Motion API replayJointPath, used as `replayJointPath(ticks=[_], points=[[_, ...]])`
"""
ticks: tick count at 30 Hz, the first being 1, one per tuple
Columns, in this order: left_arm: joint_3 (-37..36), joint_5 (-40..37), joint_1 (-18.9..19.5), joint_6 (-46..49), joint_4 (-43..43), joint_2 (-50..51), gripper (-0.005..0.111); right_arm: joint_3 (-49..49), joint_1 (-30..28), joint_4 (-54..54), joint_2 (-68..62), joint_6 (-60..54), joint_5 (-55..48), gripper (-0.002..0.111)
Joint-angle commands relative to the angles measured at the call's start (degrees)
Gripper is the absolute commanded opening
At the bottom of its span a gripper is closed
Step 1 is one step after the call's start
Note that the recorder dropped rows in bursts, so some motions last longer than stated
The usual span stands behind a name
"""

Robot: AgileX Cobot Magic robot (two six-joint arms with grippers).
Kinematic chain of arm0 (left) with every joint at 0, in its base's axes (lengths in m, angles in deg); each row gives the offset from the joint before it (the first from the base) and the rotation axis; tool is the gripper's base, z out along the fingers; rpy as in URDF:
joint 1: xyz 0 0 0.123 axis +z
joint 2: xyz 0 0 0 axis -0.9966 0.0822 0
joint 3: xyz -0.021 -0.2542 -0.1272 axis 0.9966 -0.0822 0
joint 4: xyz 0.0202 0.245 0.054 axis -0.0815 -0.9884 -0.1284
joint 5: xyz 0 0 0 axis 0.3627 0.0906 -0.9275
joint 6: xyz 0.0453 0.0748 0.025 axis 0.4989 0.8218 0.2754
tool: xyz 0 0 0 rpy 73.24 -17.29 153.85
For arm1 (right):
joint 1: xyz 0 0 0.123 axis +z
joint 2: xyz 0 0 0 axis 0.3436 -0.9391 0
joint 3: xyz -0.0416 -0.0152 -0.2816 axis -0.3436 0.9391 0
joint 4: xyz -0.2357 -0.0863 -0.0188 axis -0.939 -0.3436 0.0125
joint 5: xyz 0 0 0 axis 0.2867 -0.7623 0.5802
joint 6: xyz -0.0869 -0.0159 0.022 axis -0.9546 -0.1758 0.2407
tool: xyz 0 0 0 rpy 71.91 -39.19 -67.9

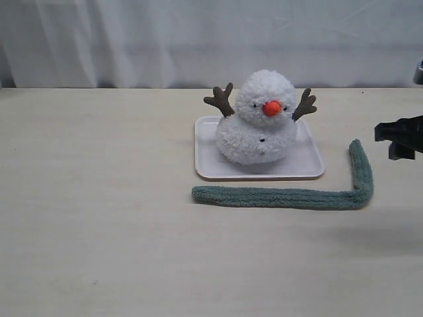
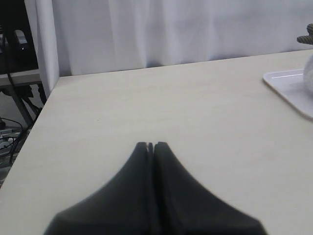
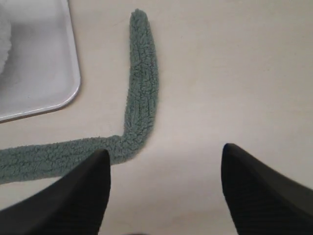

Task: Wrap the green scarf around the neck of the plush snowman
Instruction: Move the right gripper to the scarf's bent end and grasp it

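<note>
The green scarf [image 1: 284, 197] lies L-shaped on the tabletop [image 1: 99, 231], just near of the plush snowman [image 1: 261, 122]. The right tool [image 3: 165, 149] hangs with jaws spread, empty. The left tool [image 2: 150, 145] has its jaws pressed together.

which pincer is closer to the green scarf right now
Right. The right pincer hangs open close by the green scarf's bent end, holding nothing. The left pincer is shut over the table, left of the white tray, with no scarf in its view.
</note>
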Motion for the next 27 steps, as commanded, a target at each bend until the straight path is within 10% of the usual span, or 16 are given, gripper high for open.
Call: replayJointPath(ticks=[1, 16, 27], points=[[-0.1, 0.7, 0.1, -0.2, 0.1, -0.1, 0.0, -6.5, -0.1, 0.4, -12.3, -0.7, 3.7, 0.062], [-0.1, 0.7, 0.1, -0.2, 0.1, -0.1, 0.0, -25.6, -6.9, 19.0, -38.4, -22.0, -1.3, 0.062], [-0.1, 0.7, 0.1, -0.2, 0.1, -0.1, 0.0, -25.4, -5.2, 19.8, -38.6, -28.1, -3.2, 0.004]])
